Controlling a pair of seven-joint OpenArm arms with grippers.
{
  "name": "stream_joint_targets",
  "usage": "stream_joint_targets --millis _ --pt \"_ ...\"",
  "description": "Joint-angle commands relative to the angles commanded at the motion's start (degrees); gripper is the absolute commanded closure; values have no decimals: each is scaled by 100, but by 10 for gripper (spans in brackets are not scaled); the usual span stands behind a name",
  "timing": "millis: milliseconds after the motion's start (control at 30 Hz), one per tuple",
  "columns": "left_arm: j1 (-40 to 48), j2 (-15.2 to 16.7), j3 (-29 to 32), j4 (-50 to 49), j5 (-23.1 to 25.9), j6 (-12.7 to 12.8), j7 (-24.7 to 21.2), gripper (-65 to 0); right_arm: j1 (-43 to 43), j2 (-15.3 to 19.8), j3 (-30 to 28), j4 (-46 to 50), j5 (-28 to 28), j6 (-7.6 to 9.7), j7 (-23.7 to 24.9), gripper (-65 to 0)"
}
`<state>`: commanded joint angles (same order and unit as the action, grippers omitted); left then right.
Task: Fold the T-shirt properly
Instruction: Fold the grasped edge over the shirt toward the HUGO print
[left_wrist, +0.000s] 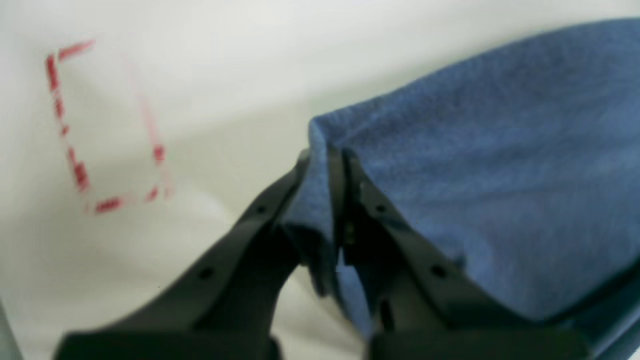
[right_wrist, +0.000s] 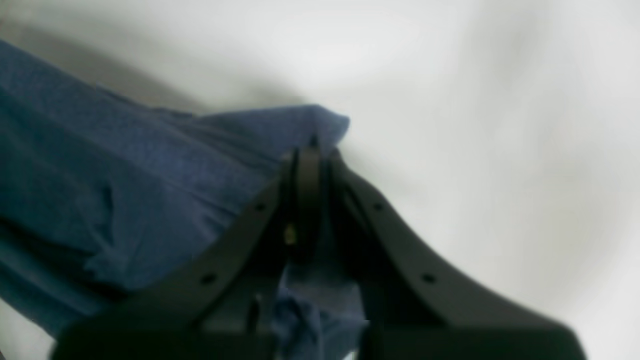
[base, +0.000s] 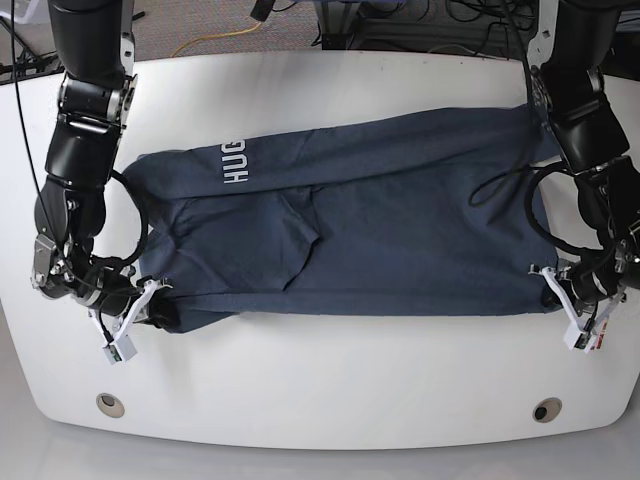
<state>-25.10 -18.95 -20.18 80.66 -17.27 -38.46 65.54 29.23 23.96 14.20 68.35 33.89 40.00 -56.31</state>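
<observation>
The dark navy T-shirt (base: 360, 230) lies spread across the white table, with white lettering "HUG" showing near its left end. My left gripper (base: 550, 283) is at the shirt's near right corner, and the left wrist view shows it (left_wrist: 325, 155) shut on a fold of the blue T-shirt (left_wrist: 500, 165). At the near left corner sits my right gripper (base: 158, 297). Seen from the right wrist, its black fingers (right_wrist: 310, 150) are shut on an edge of the T-shirt (right_wrist: 150, 175), with cloth bunched between and below them.
The white table (base: 330, 380) extends a short way in front of the shirt to its near edge, with two round holes (base: 110, 404) (base: 546, 410) near the front corners. A red dashed marking (left_wrist: 100, 130) is on the table right of my left gripper. Cables lie behind the table.
</observation>
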Motion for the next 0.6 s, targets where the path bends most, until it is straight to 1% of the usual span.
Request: stream_joint_targets --millis 67,100,167,267,367,500,533,600 --pt "167 -9 0 290 0 -132 97 0 -88 0 105 229 0 0 -202 0" --pt "229 -18 0 413 0 -154 176 0 -132 0 105 316 0 0 -299 0" --pt "404 -26 -9 730 9 -154 369 0 -316 0 105 580 0 0 -448 0" --pt "747 -35 -18 1099 35 -154 510 0 -624 0 114 1029 0 0 -580 0" --pt "1143 -141 -18 1380 9 -154 510 0 -932 -9 114 1380 0 0 -677 0" --pt "1609 -149 -18 1688 9 -154 510 0 -1336 -26 114 1749 9 0 -765 0" --pt "1714 -149 -18 1741 9 -154 510 0 -1424 -62 149 1802 9 0 -765 0" --pt "1934 -149 -26 1881 9 -154 510 0 -1644 -167 431 1873 9 0 -782 0"
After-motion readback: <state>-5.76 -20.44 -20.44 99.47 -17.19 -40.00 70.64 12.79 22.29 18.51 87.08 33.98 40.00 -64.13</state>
